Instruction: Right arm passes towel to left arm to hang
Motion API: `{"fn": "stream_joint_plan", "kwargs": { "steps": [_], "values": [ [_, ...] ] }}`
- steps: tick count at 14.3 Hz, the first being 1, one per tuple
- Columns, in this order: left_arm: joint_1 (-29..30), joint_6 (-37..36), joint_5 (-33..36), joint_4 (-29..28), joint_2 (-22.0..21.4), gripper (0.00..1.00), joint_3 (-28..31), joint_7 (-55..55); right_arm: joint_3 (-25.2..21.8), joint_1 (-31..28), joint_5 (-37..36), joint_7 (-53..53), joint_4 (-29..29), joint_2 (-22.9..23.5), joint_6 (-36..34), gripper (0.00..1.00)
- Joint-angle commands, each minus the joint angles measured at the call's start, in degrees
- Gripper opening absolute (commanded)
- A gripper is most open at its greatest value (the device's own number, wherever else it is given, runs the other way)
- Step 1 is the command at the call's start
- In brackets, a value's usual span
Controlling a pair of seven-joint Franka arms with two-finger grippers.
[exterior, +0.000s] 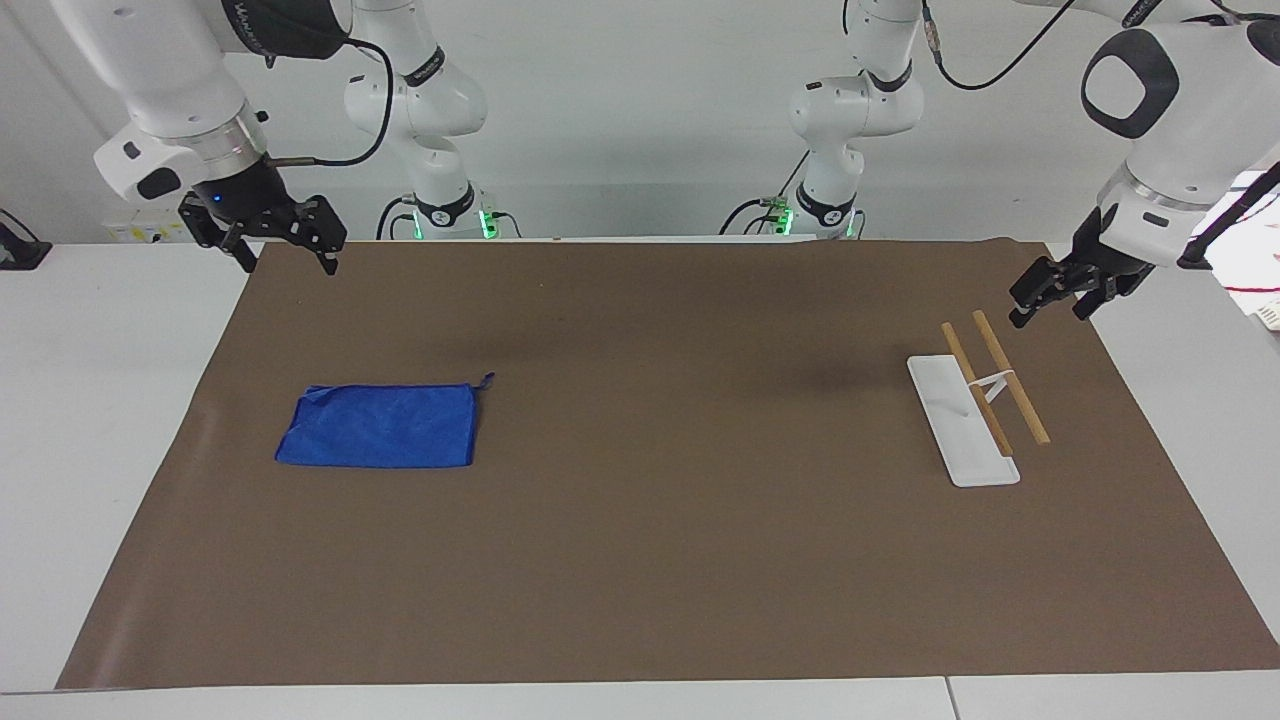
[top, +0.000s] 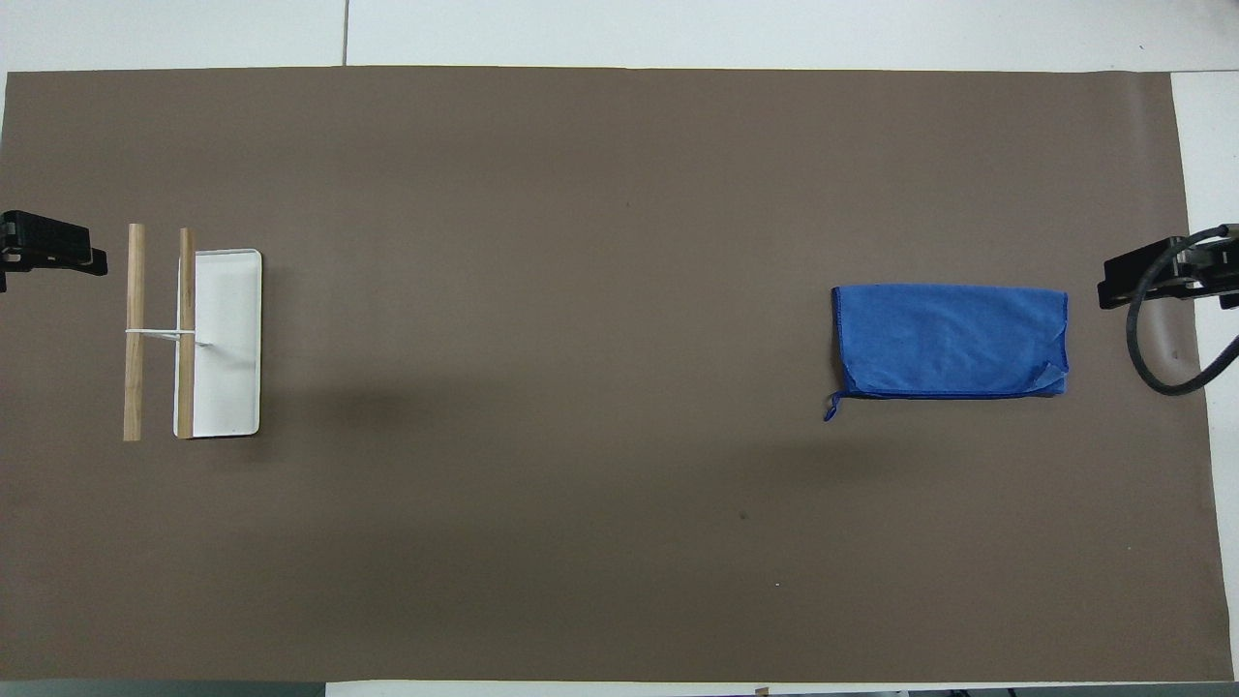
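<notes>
The blue towel [exterior: 380, 427] lies flat and folded on the brown mat toward the right arm's end of the table, its small loop at one corner; it also shows in the overhead view [top: 951, 341]. My right gripper [exterior: 288, 266] hangs open and empty in the air over the mat's edge at that end, apart from the towel; its tip shows in the overhead view [top: 1142, 276]. My left gripper [exterior: 1052, 314] hangs open and empty over the mat's edge at the left arm's end, beside the rack; it also shows in the overhead view [top: 53, 244].
A small rack stands toward the left arm's end: a white base plate [exterior: 960, 420] with two wooden rods [exterior: 1012, 392] on a thin white stand, seen from above too [top: 134, 329]. The brown mat [exterior: 660, 560] covers most of the white table.
</notes>
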Motion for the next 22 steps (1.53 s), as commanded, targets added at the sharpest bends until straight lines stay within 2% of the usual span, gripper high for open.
{"fn": "stream_joint_plan", "kwargs": {
  "steps": [1, 6, 8, 11, 12, 14, 16, 19, 22],
  "values": [
    [-0.39, 0.43, 1.22, -1.61, -1.58, 1.00, 0.21, 0.01, 0.12, -0.43, 1.02, 0.38, 0.04, 0.09, 0.77, 1.00],
    [-0.39, 0.43, 1.22, -1.61, -1.58, 1.00, 0.21, 0.01, 0.12, -0.43, 1.02, 0.83, -0.31, 0.09, 2.08, 1.00],
    [-0.39, 0.43, 1.22, -1.61, -1.58, 1.00, 0.21, 0.01, 0.12, -0.43, 1.02, 0.56, -5.99, -2.27, 6.20, 1.00],
    [-0.39, 0.43, 1.22, -1.61, -1.58, 1.00, 0.21, 0.01, 0.21, 0.44, 1.02, 1.35, -8.30, -3.16, 9.01, 1.00],
    [-0.39, 0.43, 1.22, -1.61, -1.58, 1.00, 0.21, 0.01, 0.21, 0.53, 1.02, 1.88, -10.92, -3.77, 10.51, 1.00],
    [-0.39, 0.43, 1.22, -1.61, -1.58, 1.00, 0.21, 0.01, 0.21, 0.79, 1.02, 1.97, -16.37, -5.09, 15.77, 1.00],
    [-0.39, 0.43, 1.22, -1.61, -1.58, 1.00, 0.21, 0.01, 0.30, 1.23, 0.93, 0.92, -20.51, -4.40, 20.60, 1.00],
    [-0.39, 0.43, 1.22, -1.61, -1.58, 1.00, 0.21, 0.01, 0.30, 1.15, 0.93, 0.92, -31.92, -3.69, 35.79, 1.00],
    [-0.39, 0.43, 1.22, -1.61, -1.58, 1.00, 0.21, 0.01, 0.21, -0.08, 1.02, 0.30, -38.36, -1.07, 45.91, 1.00]
  ]
}}
